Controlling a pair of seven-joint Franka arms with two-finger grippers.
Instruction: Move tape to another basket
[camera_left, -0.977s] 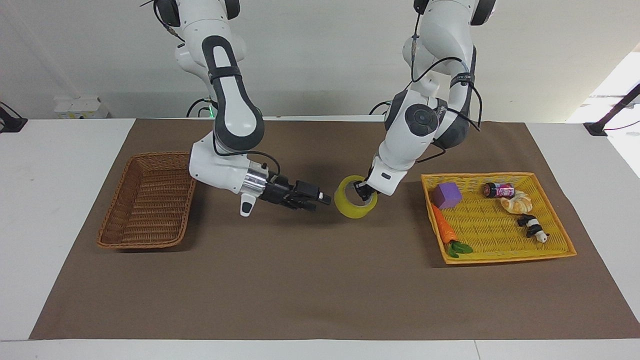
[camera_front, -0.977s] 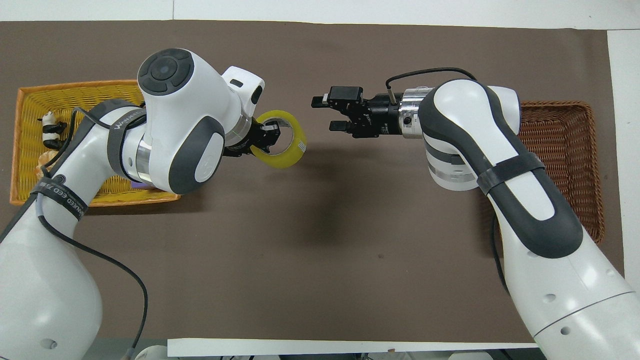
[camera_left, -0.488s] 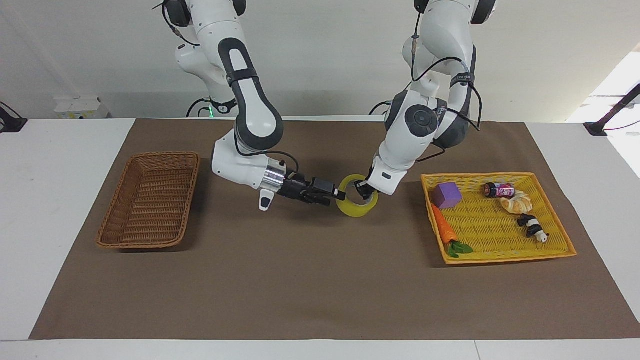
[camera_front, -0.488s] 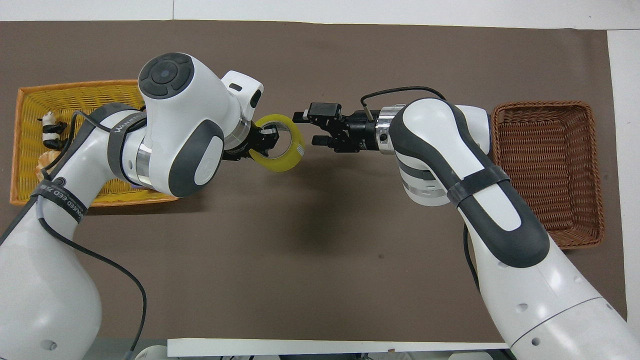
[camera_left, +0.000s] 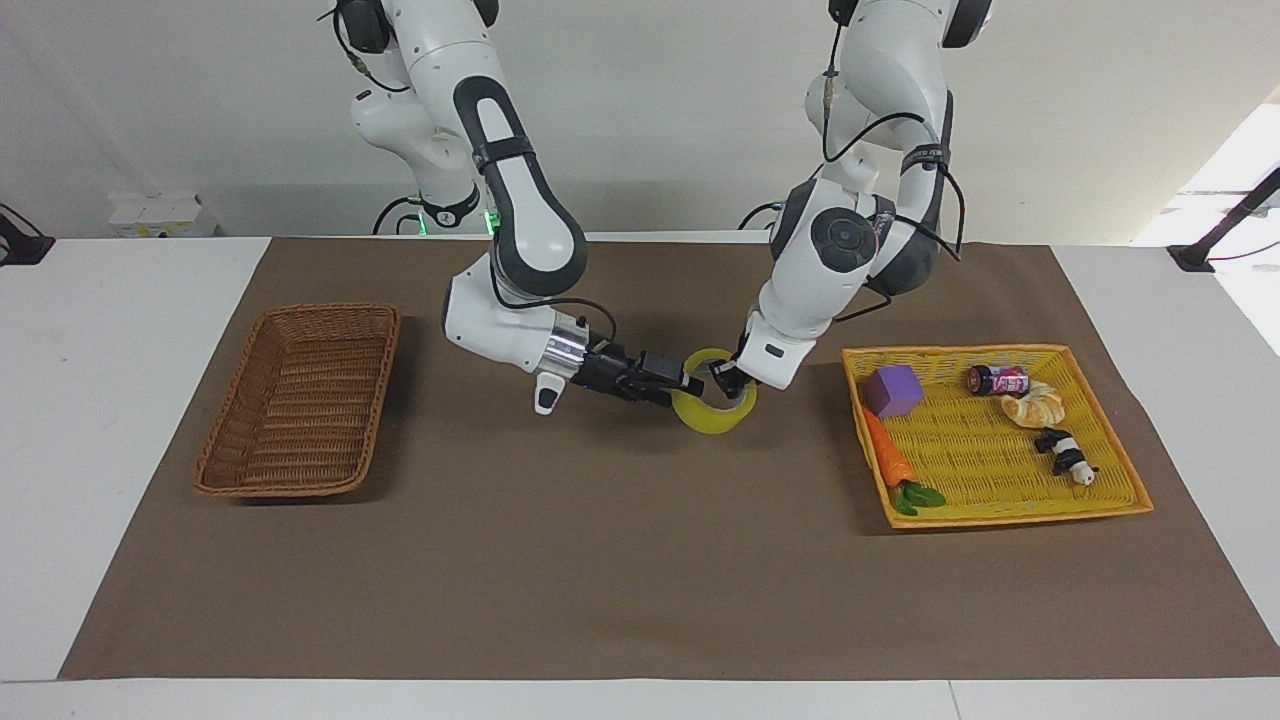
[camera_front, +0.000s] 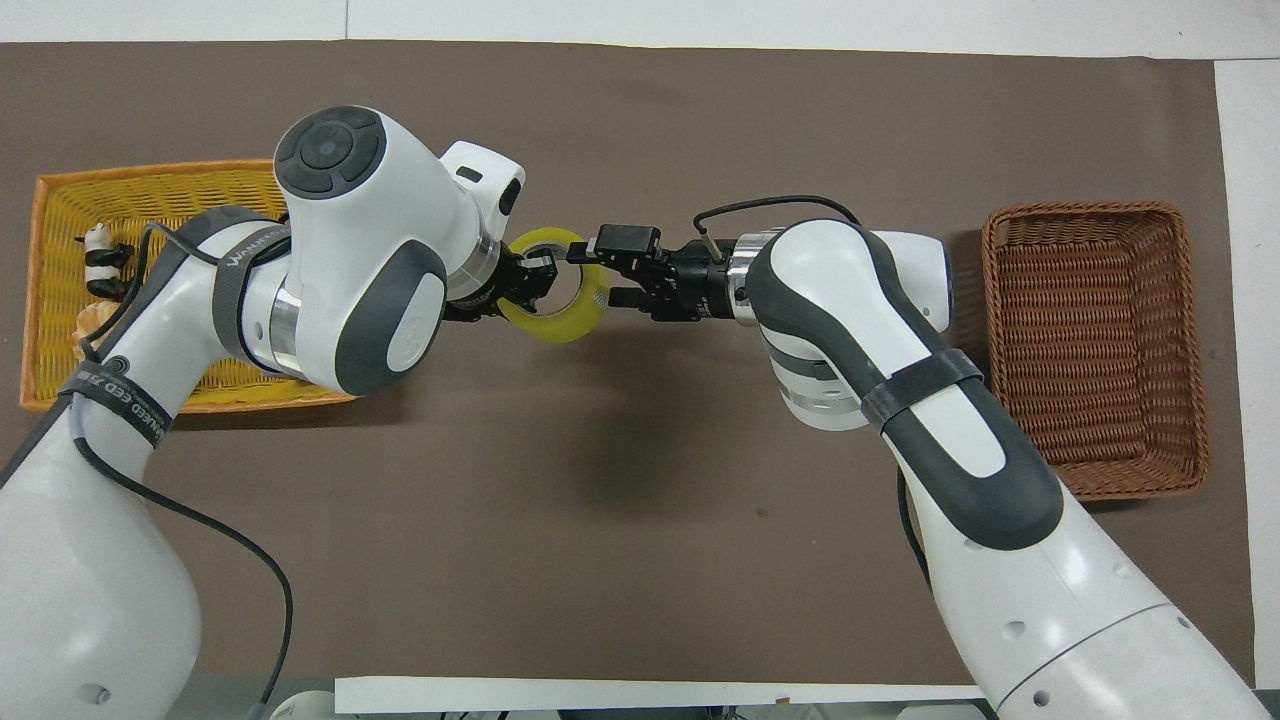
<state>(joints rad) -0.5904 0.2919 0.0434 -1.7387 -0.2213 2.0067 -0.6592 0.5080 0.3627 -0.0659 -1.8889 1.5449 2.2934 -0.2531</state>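
The yellow tape (camera_left: 712, 420) hangs tilted just above the brown mat, mid-table. My left gripper (camera_left: 728, 385) is shut on its rim at the yellow tray's side, one finger inside the ring. In the overhead view the tape (camera_front: 558, 328) sits between both grippers, the left gripper (camera_front: 530, 285) on one side. My right gripper (camera_left: 690, 384) is open, its fingers straddling the rim on the side toward the basket; it also shows in the overhead view (camera_front: 597, 275). The brown wicker basket (camera_left: 325, 312) stands empty at the right arm's end (camera_front: 1085, 208).
A flat yellow tray (camera_left: 1000, 450) at the left arm's end holds a purple block (camera_left: 893, 390), a carrot (camera_left: 888, 458), a small jar (camera_left: 998, 380), a bread piece (camera_left: 1035, 405) and a panda toy (camera_left: 1065, 452). A brown mat covers the table.
My right arm has swung away from the basket toward the tape, and its open fingers now reach around the rim. My left gripper has held the tape almost still.
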